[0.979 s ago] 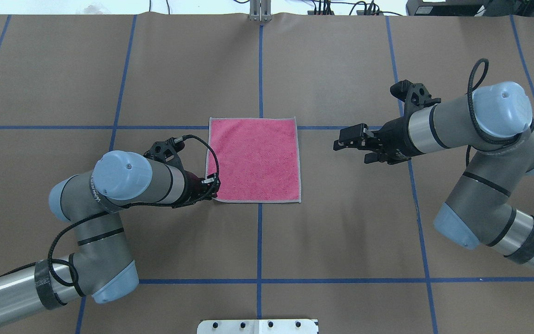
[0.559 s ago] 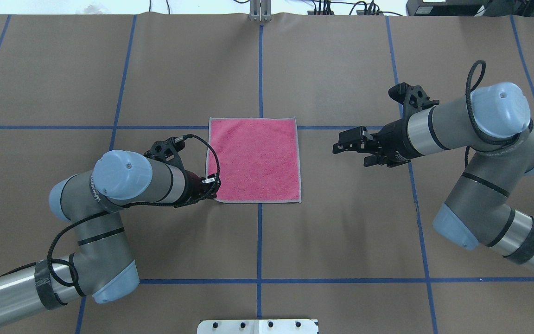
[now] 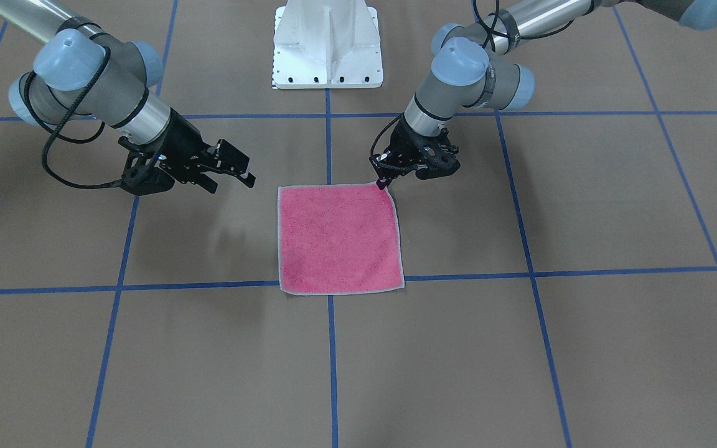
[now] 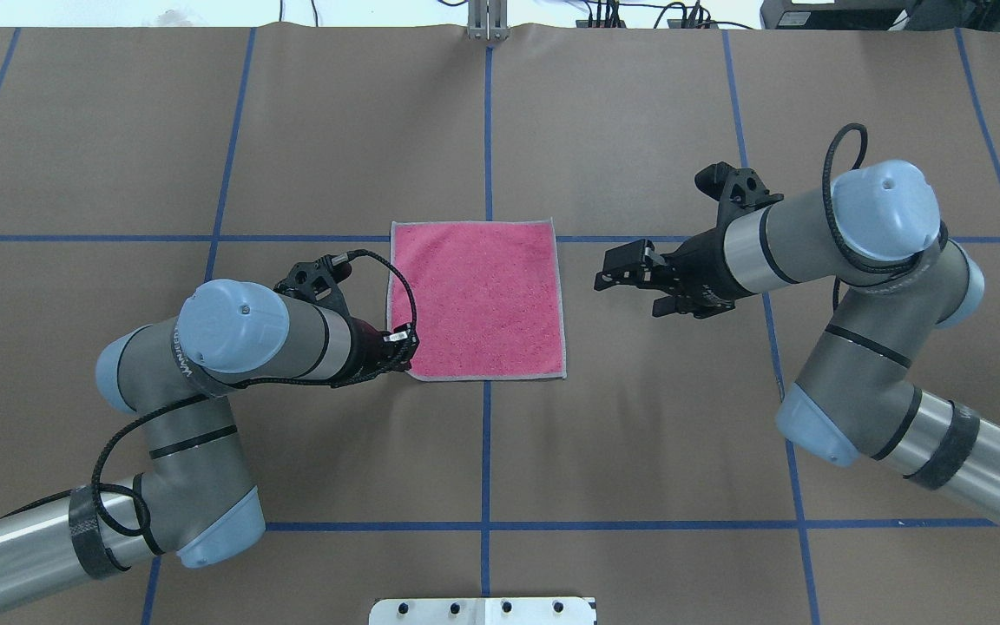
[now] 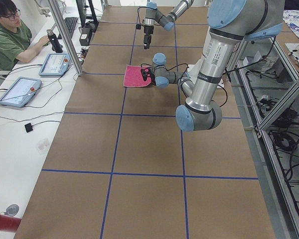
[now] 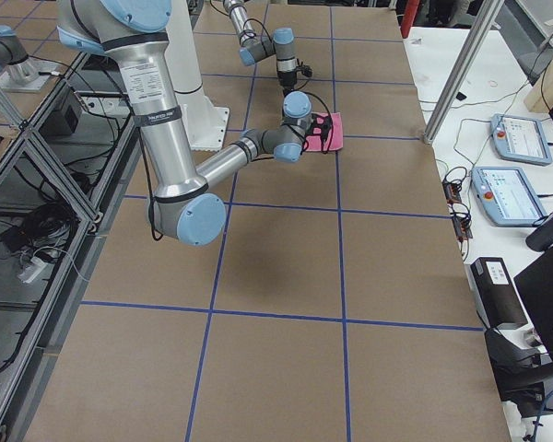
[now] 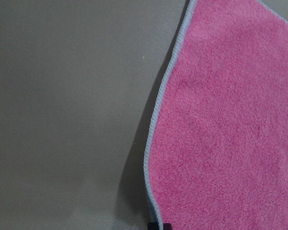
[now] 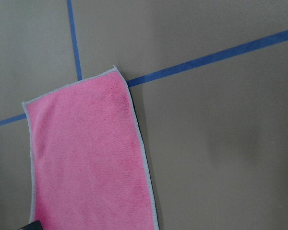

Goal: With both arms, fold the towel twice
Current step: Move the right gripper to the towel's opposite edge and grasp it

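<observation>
Towel (image 4: 476, 299) is lying flat, pink face up, at the middle of the table (image 4: 639, 451). Left gripper (image 3: 386, 179) is pinching the corner on the robot's near left, holding that edge slightly raised. Right gripper (image 4: 611, 271) is hovering near the opposite edge, fingers spread.

Nothing can be read for certain. In the overhead view the left arm (image 4: 292, 337) has a row of pale letters on the joint by its blue cap, too blurred to spell out. In the left side view its near upright tube carries a small dark line of print, too small to read. The right arm (image 6: 161, 138) shows similar print in the right side view. A white tag (image 4: 395, 334) at the left arm's far end bears dark marks, also unreadable.
</observation>
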`<state>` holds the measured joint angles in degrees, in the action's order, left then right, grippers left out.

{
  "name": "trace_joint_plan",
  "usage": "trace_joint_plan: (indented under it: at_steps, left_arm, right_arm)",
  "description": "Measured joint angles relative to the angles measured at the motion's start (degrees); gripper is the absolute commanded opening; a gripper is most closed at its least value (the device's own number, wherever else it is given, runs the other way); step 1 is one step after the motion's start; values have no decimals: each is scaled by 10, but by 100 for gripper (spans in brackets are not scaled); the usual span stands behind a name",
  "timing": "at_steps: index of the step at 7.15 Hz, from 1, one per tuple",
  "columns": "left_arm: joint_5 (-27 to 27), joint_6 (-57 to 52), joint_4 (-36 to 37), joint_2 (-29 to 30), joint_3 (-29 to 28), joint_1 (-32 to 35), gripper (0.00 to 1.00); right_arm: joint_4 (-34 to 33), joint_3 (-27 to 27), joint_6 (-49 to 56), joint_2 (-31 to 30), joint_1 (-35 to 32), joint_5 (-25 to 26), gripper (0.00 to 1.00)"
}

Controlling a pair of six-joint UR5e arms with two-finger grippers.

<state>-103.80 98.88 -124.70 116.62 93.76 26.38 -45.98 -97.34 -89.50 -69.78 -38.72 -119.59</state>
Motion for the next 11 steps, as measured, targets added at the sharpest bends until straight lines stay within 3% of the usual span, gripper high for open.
trace_joint_plan:
  at_steps: [7, 11]
  left_arm:
    - [0, 0, 0, 0, 0, 0, 0]
    - [0, 0, 0, 0, 0, 0, 0]
  right_arm:
    - [0, 53, -13, 48, 77, 91, 99]
    - [0, 82, -13, 60, 93, 101, 98]
